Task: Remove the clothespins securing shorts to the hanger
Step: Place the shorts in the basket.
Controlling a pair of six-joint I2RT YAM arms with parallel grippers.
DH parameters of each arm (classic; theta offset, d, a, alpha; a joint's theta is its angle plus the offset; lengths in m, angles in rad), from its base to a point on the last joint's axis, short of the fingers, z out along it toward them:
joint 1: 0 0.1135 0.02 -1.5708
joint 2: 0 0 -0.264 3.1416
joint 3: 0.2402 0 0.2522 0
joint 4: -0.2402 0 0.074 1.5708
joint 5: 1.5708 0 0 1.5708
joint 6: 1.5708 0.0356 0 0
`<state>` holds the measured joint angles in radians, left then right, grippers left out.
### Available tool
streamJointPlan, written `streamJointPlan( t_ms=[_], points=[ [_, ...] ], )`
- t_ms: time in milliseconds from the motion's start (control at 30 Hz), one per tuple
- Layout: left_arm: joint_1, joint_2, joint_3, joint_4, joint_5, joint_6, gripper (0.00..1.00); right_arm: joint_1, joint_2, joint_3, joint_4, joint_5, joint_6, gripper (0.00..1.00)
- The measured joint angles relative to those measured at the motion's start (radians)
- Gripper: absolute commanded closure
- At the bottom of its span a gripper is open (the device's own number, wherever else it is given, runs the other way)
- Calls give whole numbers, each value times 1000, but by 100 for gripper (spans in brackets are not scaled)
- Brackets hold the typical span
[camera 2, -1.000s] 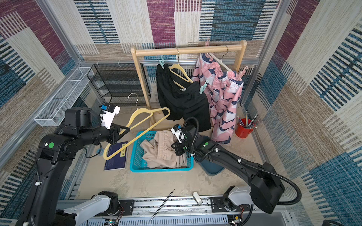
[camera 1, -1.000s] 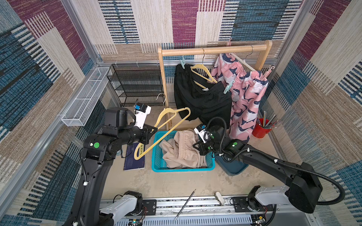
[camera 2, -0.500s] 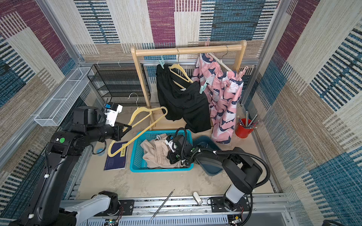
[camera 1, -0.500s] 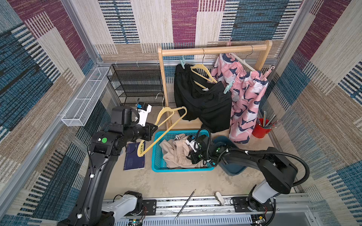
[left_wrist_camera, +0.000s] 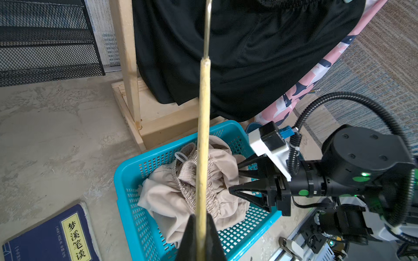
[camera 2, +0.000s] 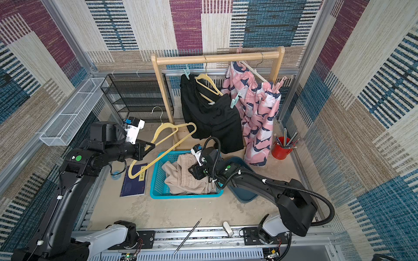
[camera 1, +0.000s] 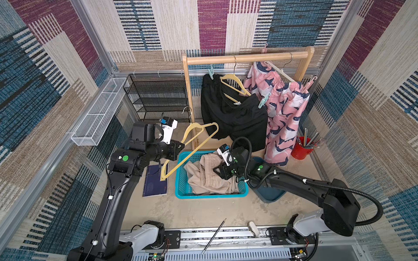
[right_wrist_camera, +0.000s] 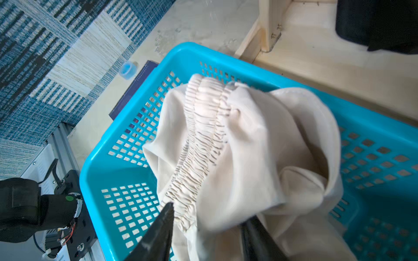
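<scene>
My left gripper (camera 1: pixel 181 145) (left_wrist_camera: pixel 201 223) is shut on the shoulder of a bare yellow hanger (camera 1: pixel 199 144) (left_wrist_camera: pixel 203 135), held in the air left of the basket. The beige shorts (camera 1: pixel 208 176) (right_wrist_camera: pixel 248 146) lie crumpled in the teal basket (camera 1: pixel 181 176). My right gripper (camera 1: pixel 217 172) (right_wrist_camera: pixel 208 214) stands open at their right side, with loose fabric between its spread fingers. On the rail hang the black shorts (camera 1: pixel 235 113) with two teal clothespins (camera 1: pixel 210 72) (camera 1: pixel 263 101). Beside them hang the pink printed shorts (camera 1: pixel 282 113) with a pink clothespin (camera 1: pixel 313 80).
A black mesh shelf (camera 1: pixel 158 97) and a white wire tray (camera 1: pixel 97 117) stand at the back left. A blue book (camera 1: pixel 155 183) lies left of the basket, a dark blue bin (camera 1: pixel 269 194) to its right. A red pen cup (camera 1: pixel 302 149) stands far right.
My right gripper opened at the beige shorts in the basket. My left gripper shifted the yellow hanger slightly toward the rack.
</scene>
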<state>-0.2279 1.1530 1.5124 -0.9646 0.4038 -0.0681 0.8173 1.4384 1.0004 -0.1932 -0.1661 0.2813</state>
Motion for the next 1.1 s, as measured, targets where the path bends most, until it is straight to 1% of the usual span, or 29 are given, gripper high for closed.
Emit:
streamJointPlan(
  t_ms=[133, 200, 367, 533, 667, 833, 900, 1100],
  points=[
    [1, 0, -7, 3, 3, -7, 100, -11, 11, 42, 10, 21, -24, 50],
    [2, -5, -9, 4, 3, -8, 100, -17, 34, 56, 27, 41, -40, 49],
    [4, -25, -18, 4, 3, -10, 100, -42, 120, 66, 87, 43, -63, 49],
    [10, -37, -22, 4, -2, -10, 100, -44, 203, 60, 155, -19, -70, 50],
    [12, -39, -25, 5, -4, -10, 100, -43, 245, 13, 206, -87, -54, 51],
    [13, -31, -32, 5, 0, -11, 100, -40, 244, -55, 225, -122, -35, 51],
    [14, -24, -35, 11, 8, -11, 100, -40, 231, -73, 222, -123, -27, 49],
    [14, -8, -41, 26, 26, -11, 100, -40, 108, -93, 138, -87, -21, 36]
  ],
)
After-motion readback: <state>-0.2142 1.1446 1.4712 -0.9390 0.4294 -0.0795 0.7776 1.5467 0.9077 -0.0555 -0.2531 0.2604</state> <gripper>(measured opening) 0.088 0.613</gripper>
